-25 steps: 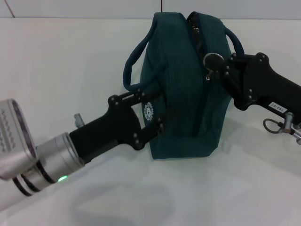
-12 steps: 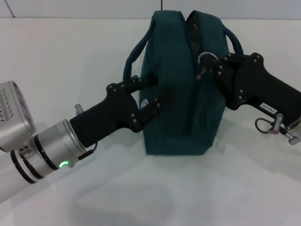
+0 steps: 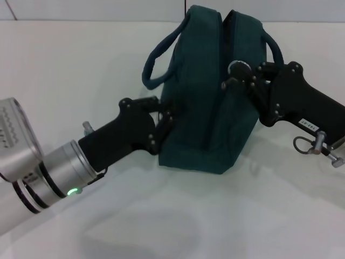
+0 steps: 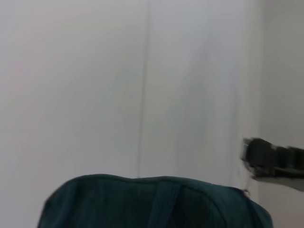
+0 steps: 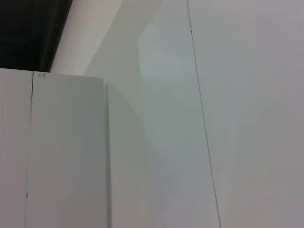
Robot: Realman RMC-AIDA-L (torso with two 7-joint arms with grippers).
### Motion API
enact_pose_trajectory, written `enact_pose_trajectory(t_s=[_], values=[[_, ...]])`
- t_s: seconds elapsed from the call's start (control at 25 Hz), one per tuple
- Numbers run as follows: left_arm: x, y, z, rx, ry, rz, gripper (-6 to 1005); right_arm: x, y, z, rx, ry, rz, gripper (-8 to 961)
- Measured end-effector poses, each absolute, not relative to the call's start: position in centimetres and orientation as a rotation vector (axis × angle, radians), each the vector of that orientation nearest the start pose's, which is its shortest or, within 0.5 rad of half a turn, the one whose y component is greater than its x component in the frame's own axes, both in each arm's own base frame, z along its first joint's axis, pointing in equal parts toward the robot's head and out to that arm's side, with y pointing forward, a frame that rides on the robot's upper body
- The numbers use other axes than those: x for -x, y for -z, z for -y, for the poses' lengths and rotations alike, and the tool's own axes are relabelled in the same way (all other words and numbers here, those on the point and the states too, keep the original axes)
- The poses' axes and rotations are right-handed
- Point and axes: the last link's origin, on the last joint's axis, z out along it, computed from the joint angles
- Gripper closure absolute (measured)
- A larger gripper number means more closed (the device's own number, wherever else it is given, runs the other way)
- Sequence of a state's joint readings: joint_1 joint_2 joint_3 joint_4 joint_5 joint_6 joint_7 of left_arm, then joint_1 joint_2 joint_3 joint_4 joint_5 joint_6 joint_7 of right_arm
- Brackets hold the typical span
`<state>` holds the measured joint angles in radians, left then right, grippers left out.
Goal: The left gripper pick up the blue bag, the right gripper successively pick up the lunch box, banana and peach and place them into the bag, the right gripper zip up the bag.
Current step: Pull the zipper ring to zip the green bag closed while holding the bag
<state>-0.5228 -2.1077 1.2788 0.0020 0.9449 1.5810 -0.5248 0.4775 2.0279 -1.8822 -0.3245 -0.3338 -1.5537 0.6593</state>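
Head view: blue bag (image 3: 207, 91) stands upright on the white surface (image 3: 81, 70), mid-scene, tilted slightly; left pincer (image 3: 161, 121) is pressed to the bag's lower left side, fingers still partly open on the fabric there; right pincer (image 3: 237, 81) sits at the zip line near the top on the right side, apparently pinched on the zip pull (image 3: 235, 68), though the contact itself is too small to confirm; zip seam (image 3: 222, 86) runs down the middle; lunch box, banana and peach not visible, presumably inside.

Handling, my read: soft fabric, light shell, sags and shifts when pulled; needs the left hold as counter-force while the slider is drawn; best grip points are the pull tab and the side panel or handle (image 3: 156, 59), not the loose top.

Left wrist view: only the bag's top edge (image 4: 156, 202) and a strap, plus the right arm's tip (image 4: 270, 159) farther off; own fingers not shown.

Right wrist view: blank wall panels only; no bag, no fingers; the head view alone shows both pincers.
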Motion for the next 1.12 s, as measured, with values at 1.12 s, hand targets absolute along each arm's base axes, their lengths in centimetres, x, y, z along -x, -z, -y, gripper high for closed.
enact_pose_trajectory(t_s=[1.12], values=[[27.9, 6.0, -25.9, 2.270, 0.938, 0.037, 897, -21.7, 3.3, -31.3, 2.076, -1.431, -0.441, 936]])
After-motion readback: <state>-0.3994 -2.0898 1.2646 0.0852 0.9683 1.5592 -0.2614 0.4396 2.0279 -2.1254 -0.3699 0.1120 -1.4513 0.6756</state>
